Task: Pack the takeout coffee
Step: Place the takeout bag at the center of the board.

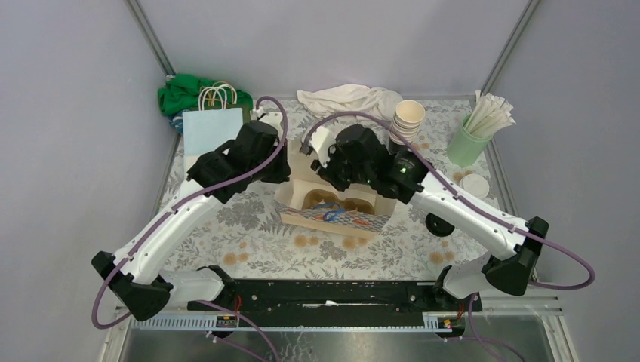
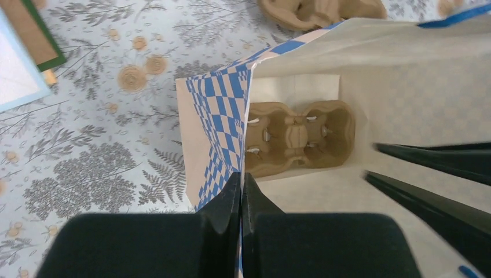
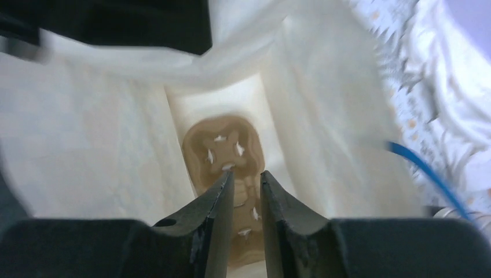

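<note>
Desk [image 1: 256,249] spread with a pale grey cloth printed all over with grey ferns and leaves and small tan flowers, boxed in by plain lilac-grey walls [image 1: 75,113] with bare metal frame posts [image 1: 155,45] slanting up at the two far corners. At the middle, a paper bag [image 2: 214,116], cream inside, blue-and-white check on the outside, standing open with a brown pulp cup carrier [image 2: 298,136] flat on its bottom, all cup wells unfilled. Left gripper [image 2: 241,182] pinched tight on the bag's rim at the checked fold, jaws together with paper between them. Right gripper [image 3: 246,174] up at the bag's mouth, high above the carrier, jaws parted by a narrow gap, nothing clamped in that gap. Takeout coffee as a nested stack of cream paper cups [image 1: 408,117] at the far edge of the desk, right of centre, outside the bag, just beside a crumpled white cloth [image 1: 349,98]; any print on the cups too small to read. Further right, round white lids [image 1: 475,185] lying on the cloth near the right edge, and behind them a mint-green tumbler [image 1: 466,145] stuffed with white wrapped straws [image 1: 490,115]. At the far left, a light blue gift bag [image 1: 213,130] with white cord handles, plain-faced, in front of a bunched green cloth [image 1: 181,92]. In the left wrist view, a second pulp carrier [image 2: 321,11] on the desk just outside the bag.
</note>
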You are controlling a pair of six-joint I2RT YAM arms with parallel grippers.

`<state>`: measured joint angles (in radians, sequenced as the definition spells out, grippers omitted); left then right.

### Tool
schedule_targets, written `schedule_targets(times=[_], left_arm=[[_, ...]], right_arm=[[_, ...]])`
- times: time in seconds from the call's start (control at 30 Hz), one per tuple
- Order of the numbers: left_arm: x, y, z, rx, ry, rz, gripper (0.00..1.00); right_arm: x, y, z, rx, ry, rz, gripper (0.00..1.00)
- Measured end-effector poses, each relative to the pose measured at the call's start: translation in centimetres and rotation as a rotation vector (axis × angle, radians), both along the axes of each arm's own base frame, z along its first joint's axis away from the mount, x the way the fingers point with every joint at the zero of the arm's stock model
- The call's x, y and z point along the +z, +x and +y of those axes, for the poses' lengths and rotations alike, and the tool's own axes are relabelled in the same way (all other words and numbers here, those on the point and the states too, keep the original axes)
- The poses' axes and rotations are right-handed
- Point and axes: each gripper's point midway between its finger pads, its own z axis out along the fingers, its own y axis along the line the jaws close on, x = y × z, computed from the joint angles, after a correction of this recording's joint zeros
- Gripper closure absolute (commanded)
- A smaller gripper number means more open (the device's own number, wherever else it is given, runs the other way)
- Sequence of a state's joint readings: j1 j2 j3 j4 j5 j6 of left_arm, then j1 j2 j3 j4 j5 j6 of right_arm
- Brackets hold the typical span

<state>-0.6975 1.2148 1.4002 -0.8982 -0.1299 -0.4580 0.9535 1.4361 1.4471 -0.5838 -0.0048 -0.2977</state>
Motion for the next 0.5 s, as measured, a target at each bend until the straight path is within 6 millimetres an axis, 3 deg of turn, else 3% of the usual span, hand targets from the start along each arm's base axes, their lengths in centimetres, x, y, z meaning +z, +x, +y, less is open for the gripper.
schedule_targets(times=[0.07, 0.17, 0.3, 0.5], left_arm=[[-0.1, 0.5, 0.9, 0.039, 0.009, 0.002, 1.00], [-0.4, 1.7, 3.1, 0.125, 0.022, 0.011, 1.00], [-0.4, 3.3, 6.0, 0.232, 0.030, 0.012, 1.00], [-0.6, 5.1, 9.6, 0.342, 0.050, 0.011, 1.00]], right_arm=[[3.3, 0.5, 0.7, -0.009, 0.068, -0.038, 0.59], [6.6, 1.0, 1.0, -0.042, 0.146, -0.076, 0.56], [7.8, 1.5, 0.2, -0.114, 0.196, -0.068, 0.54], [8.3, 4.1, -2.6, -0.295, 0.234, -0.055, 0.44]])
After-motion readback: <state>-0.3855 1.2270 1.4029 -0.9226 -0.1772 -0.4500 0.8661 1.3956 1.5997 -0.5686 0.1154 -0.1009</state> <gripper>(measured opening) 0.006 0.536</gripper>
